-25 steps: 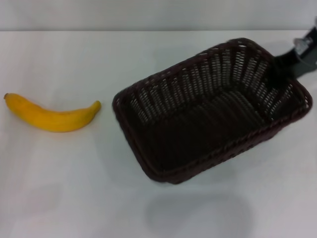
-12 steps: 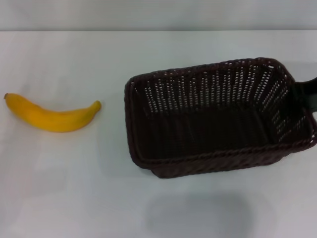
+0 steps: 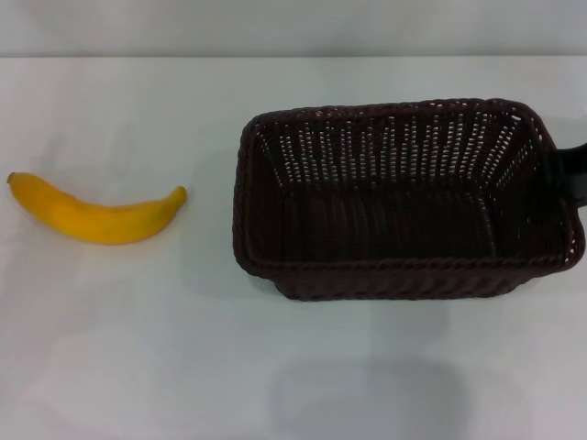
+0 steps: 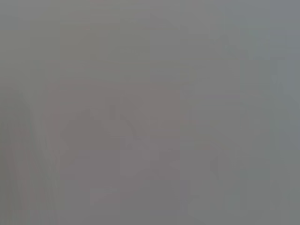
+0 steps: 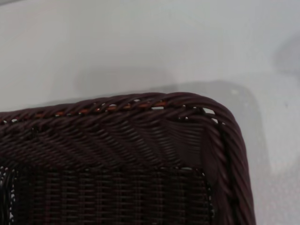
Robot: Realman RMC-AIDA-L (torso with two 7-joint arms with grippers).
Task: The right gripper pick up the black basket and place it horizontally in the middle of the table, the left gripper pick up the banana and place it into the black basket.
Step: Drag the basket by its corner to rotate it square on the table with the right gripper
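Note:
The black basket (image 3: pixel 404 197) lies level with its long side running left to right, right of the table's (image 3: pixel 138 348) middle. Only a dark blocky part of my right gripper (image 3: pixel 569 174) shows, at the basket's right end by the rim, shut on it. The right wrist view looks closely at a braided corner of the basket (image 5: pixel 140 140) above the white tabletop. The yellow banana (image 3: pixel 96 215) rests on the table at the far left, well apart from the basket. My left gripper is out of view, and its wrist view shows plain grey.
The table's far edge meets a pale wall at the top of the head view. A faint shadow lies on the tabletop in front of the basket. Bare white surface separates banana and basket.
The basket has turned from a diagonal slant to lying straight across, its left end swinging toward the far side. The banana has not moved.

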